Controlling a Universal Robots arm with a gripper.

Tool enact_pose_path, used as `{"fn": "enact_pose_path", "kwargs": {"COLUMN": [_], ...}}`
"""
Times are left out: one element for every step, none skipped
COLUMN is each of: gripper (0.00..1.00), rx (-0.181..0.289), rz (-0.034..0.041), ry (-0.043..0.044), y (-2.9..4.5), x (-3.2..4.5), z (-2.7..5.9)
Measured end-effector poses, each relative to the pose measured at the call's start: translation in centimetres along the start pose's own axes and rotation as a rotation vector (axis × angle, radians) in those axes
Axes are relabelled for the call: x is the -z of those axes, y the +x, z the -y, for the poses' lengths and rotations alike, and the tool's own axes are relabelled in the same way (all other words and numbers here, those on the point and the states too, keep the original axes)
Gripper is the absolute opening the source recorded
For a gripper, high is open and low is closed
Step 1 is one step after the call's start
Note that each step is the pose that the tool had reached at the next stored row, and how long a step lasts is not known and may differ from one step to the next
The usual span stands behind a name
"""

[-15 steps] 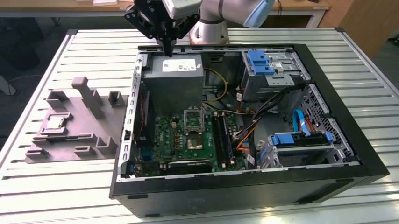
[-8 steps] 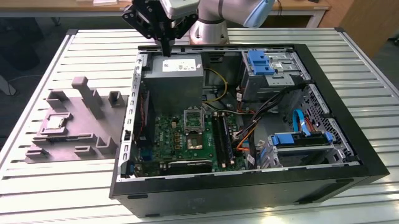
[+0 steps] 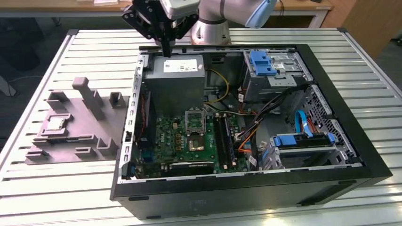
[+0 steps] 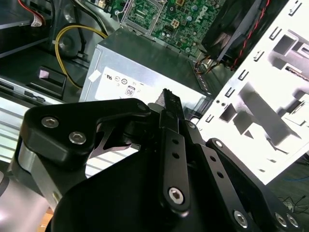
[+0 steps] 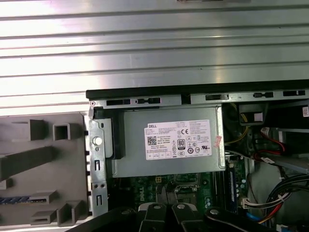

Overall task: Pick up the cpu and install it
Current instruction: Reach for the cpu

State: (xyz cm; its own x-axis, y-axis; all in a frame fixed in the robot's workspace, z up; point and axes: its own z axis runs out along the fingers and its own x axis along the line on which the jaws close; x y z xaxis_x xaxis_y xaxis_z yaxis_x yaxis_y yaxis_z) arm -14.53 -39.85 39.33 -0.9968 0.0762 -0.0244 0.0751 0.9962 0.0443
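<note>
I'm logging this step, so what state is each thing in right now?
cpu: lying flat in a recess of the grey tray, not held.
gripper: shut, empty, hanging just above the power supply.
computer case: on its side, open, motherboard exposed.

Slatted metal table (image 3: pixel 63 197), wooden desk (image 3: pixel 50 5) behind (dark floor (image 3: pixel 16 101))

Exterior view: high, angled down on the whole open PC case (image 3: pixel 251 188). First wrist view: straight down, mid-range. Second wrist view: close, oblique past the gripper (image 4: pixel 169 101). All three share the power-supply box (image 3: pixel 176 82).
</note>
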Motion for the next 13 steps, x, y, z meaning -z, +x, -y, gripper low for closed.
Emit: {"fn": "enact_pose_path", "kwargs": {"gripper": [0.11,0.11,0.11,0.11,0.11,0.11,0.11,0.11,0.11,0.11,0.11,0.11,0.11], "rx": [0.0,0.0,0.0,0.0,0.0,0.0,0.0,0.0,0.0,0.0,0.0,0.0,0.0], "rz": [0.0,0.0,0.0,0.0001,0.0,0.0001,0.0001,0.0,0.0,0.0,0.0001,0.0,0.0], "ry": [0.0,0.0,0.0,-0.0001,-0.0001,-0.0001,-0.0001,-0.0001,0.0,-0.0001,-0.0001,-0.0001,-0.0001], "y": [0.02,0.04,0.07,0.1,0.13,0.16,0.22,0.28,0.34,0.42,0.49,0.57,0.64], "x": [0.0,0.0,0.0,0.0,0.0,0.0,0.0,0.0,0.01,0.01,0.01,0.01,0.02], "z": [0.0,0.0,0.0,0.01,0.01,0.01,0.02,0.02,0.03,0.03,0.04,0.04,0.05]}}
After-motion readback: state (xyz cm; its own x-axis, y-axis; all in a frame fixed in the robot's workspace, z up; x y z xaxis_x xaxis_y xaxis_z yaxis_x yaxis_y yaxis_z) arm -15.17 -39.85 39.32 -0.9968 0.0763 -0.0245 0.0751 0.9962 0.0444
